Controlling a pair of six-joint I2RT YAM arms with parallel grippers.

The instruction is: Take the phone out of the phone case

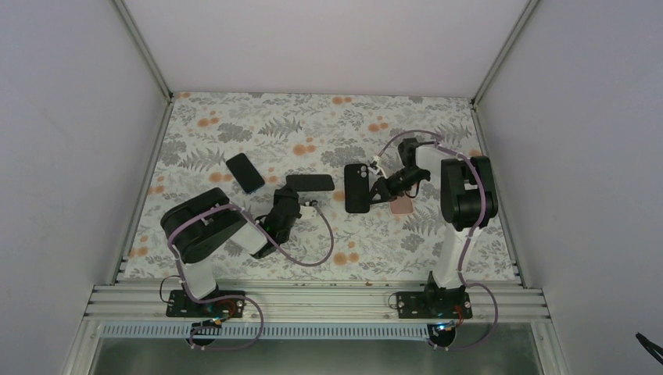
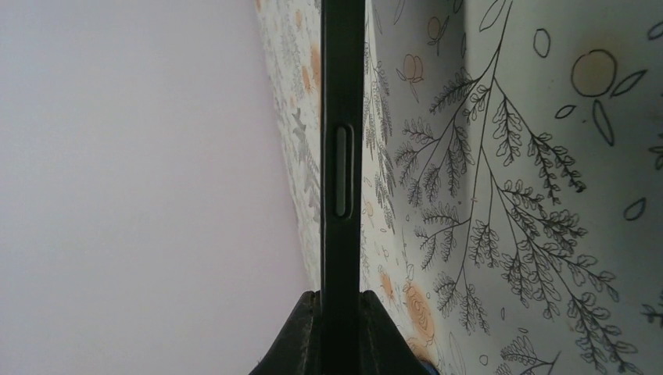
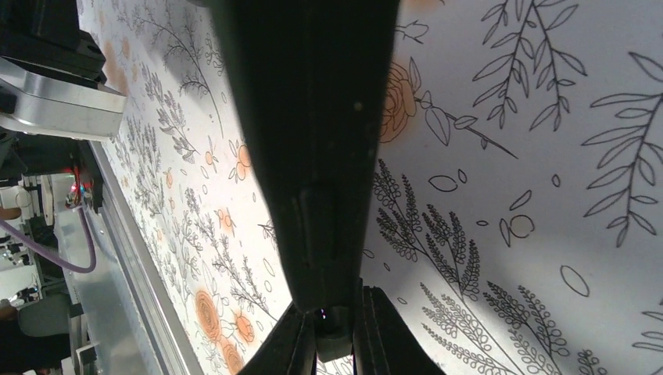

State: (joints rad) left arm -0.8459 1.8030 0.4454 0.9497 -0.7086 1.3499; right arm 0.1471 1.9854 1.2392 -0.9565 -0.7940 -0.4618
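My left gripper (image 1: 299, 195) is shut on the near edge of a flat black phone (image 1: 309, 182) at mid-table. In the left wrist view the phone (image 2: 342, 94) stands edge-on with its side button showing, clamped at my gripper (image 2: 342, 306). My right gripper (image 1: 377, 191) is shut on the right edge of a black phone case (image 1: 357, 188) with a camera opening at its far end. In the right wrist view the case (image 3: 313, 109) fills the upper middle and its edge sits in my gripper (image 3: 335, 312). I cannot tell what is inside the case.
A second dark phone (image 1: 245, 173) lies flat on the floral table cloth (image 1: 313, 133) to the far left of my left gripper. A small tan, pinkish item (image 1: 402, 206) lies under my right arm. White walls enclose three sides; a metal rail (image 1: 313, 301) runs along the near edge.
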